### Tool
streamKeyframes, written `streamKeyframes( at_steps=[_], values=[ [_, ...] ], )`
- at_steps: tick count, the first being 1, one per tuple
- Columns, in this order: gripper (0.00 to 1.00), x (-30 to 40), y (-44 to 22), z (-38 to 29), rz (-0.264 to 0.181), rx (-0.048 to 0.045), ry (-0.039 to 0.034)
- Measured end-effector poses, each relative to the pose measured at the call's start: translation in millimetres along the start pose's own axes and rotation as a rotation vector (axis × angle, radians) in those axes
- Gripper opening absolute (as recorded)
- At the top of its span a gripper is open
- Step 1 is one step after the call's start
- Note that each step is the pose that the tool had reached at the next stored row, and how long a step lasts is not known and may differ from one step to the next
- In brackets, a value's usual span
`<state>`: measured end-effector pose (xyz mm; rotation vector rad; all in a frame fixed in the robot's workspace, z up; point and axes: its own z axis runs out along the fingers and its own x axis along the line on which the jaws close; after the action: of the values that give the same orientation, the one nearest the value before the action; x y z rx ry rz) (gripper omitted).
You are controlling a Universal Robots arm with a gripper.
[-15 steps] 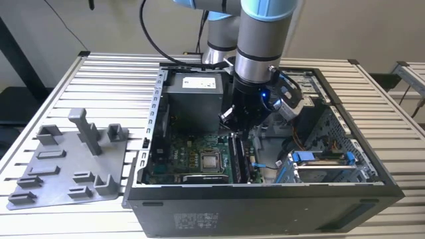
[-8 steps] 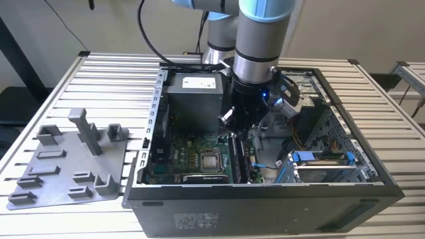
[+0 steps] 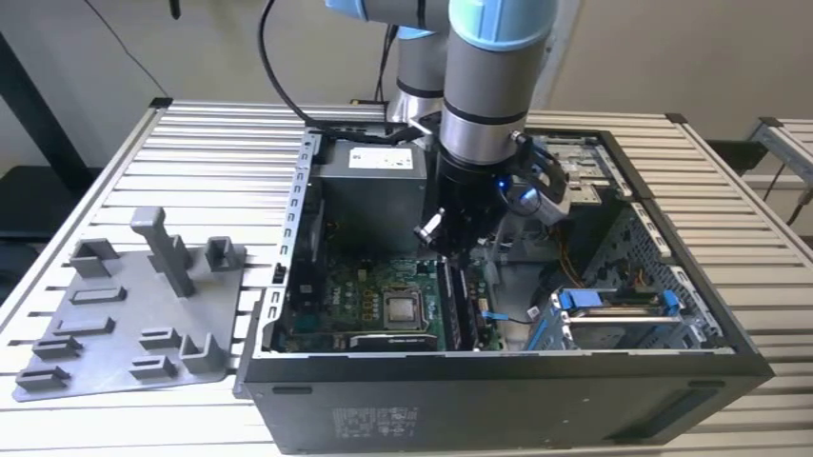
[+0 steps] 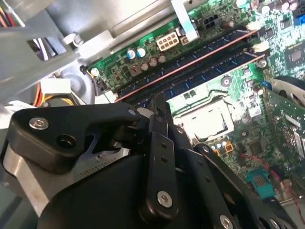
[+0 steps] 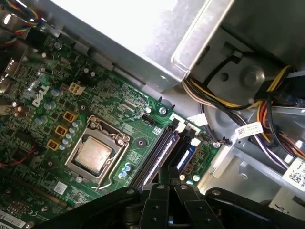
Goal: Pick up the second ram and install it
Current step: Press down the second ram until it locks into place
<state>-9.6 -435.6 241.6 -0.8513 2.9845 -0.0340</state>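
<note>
One robot arm reaches down into an open computer case (image 3: 711, 314), its gripper (image 3: 447, 249) low over the motherboard's (image 5: 119, 119) memory slots (image 4: 200, 64). Its black fingers (image 4: 159, 119) look drawn together at the tips, though any grasp cannot be told. The second ram (image 4: 190, 61) appears seated among those slots, beside the processor socket (image 5: 95, 155).

Arm (image 3: 489, 57) cut off by exterior view's top edge. Gripper (image 3: 447, 249) hides part of the RAM slots (image 3: 460, 303); whether it holds the second ram can't be told. Grey holder plate (image 3: 128, 314) wholly in view.
</note>
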Motion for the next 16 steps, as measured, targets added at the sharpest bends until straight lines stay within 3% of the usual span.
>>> streamKeyframes(
  at_steps=[16],
  values=[
    [0.11, 2.9, 1.9, 5.1, -0.234, -0.0108, -0.0095]
  ],
)
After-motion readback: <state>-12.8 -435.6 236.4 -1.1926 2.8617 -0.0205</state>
